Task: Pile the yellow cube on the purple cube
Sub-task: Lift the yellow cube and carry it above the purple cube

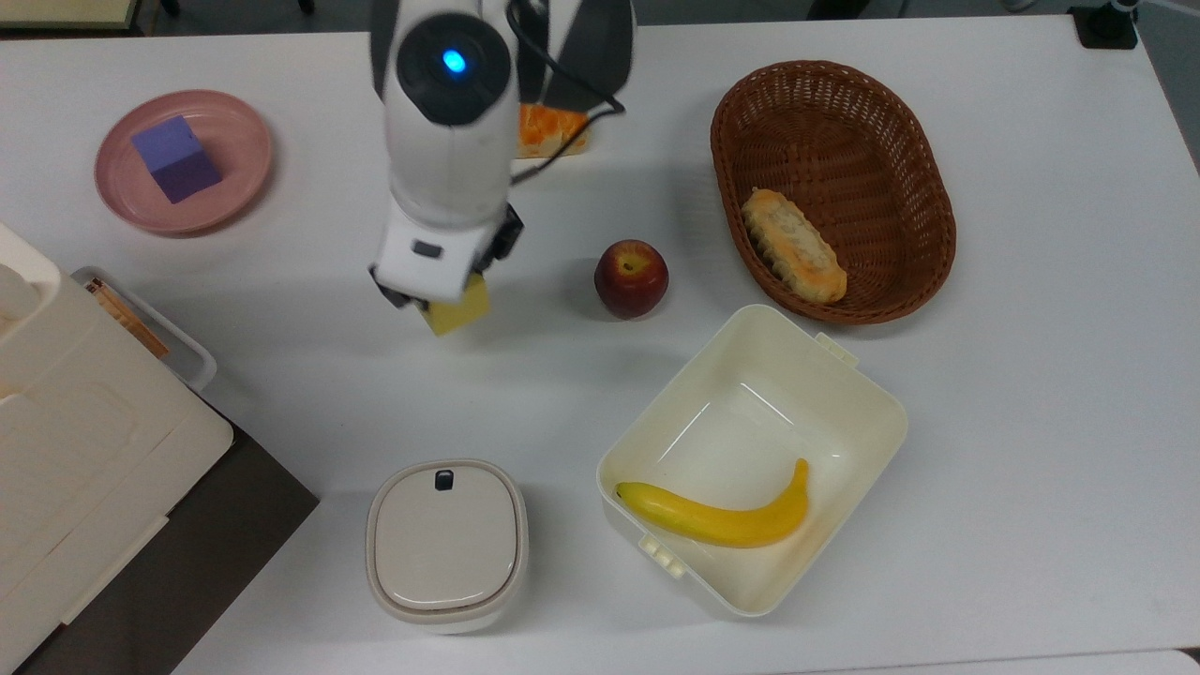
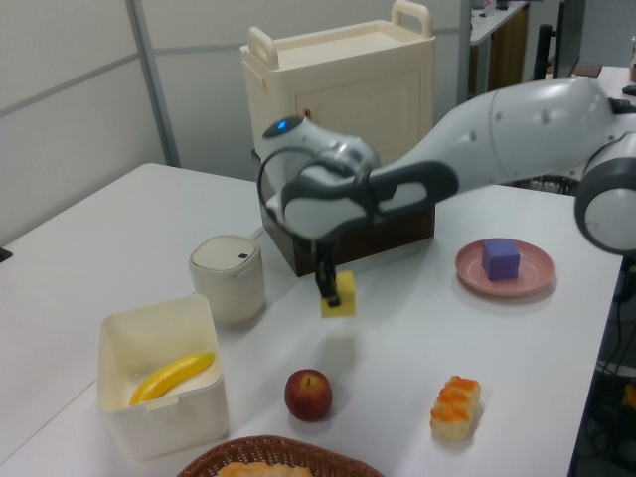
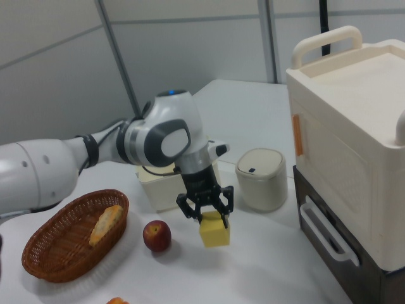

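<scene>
The black two-finger gripper [image 3: 205, 212] clamps the matte yellow cube [image 3: 214, 232] clear above the white table [image 1: 1031, 422]. The violet-blue purple cube [image 1: 176, 158] sits in a pink plate [image 1: 239, 178]; a banana [image 1: 722, 518] lies in a cream tub [image 1: 872, 441], bread [image 1: 793, 246] in a wicker basket [image 1: 923, 197].

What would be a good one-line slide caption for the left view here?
White robot arm's end effector holds a matte bright yellow cube above the white table, with the violet-blue cube waiting on a pink plate.
</scene>
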You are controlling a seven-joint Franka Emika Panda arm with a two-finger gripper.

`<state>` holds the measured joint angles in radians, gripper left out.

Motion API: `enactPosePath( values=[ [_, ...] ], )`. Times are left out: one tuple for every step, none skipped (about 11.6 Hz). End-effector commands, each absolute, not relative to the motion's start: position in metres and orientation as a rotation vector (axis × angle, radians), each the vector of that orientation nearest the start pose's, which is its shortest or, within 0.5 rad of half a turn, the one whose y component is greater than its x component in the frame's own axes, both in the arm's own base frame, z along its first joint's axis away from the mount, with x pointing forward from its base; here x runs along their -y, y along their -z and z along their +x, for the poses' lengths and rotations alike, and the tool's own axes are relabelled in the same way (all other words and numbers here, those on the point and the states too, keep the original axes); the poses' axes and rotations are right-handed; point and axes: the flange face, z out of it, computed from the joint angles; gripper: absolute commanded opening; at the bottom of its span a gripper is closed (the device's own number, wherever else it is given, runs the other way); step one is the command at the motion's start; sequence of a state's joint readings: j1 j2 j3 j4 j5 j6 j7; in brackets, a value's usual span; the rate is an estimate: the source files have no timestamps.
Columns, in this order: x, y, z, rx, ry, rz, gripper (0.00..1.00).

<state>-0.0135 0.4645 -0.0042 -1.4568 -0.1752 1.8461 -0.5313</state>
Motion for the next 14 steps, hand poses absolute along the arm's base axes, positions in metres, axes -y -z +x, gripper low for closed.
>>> enactPosePath(
  values=[
    [0.072, -0.479, 0.656, 0.670, -0.107, -3.178, 0.00],
    [0.087, -0.495, 0.648, 0.606, -0.084, -3.168, 0.00],
    [0.101, -0.510, 0.641, 0.562, -0.049, -3.169, 0.00],
    [0.130, -0.527, 0.630, 0.480, -0.004, -3.171, 0.00],
    [0.143, -0.537, 0.622, 0.445, 0.032, -3.152, 0.00],
    [0.159, -0.537, 0.616, 0.420, 0.032, -3.150, 0.00],
    [0.171, -0.533, 0.611, 0.393, 0.017, -3.156, 0.00],
    [0.183, -0.527, 0.602, 0.396, 0.001, -3.150, 0.00],
    [0.197, -0.522, 0.587, 0.409, -0.021, -3.140, 0.00],
    [0.212, -0.524, 0.572, 0.417, -0.024, -3.140, 0.00],
    [0.232, -0.524, 0.553, 0.395, -0.027, -3.142, 0.00],
    [0.247, -0.521, 0.538, 0.378, -0.030, -3.143, 0.00],
    [0.266, -0.517, 0.520, 0.318, -0.041, -3.145, 0.00],
    [0.285, -0.513, 0.508, 0.260, -0.056, -3.148, 0.00]
  ],
)
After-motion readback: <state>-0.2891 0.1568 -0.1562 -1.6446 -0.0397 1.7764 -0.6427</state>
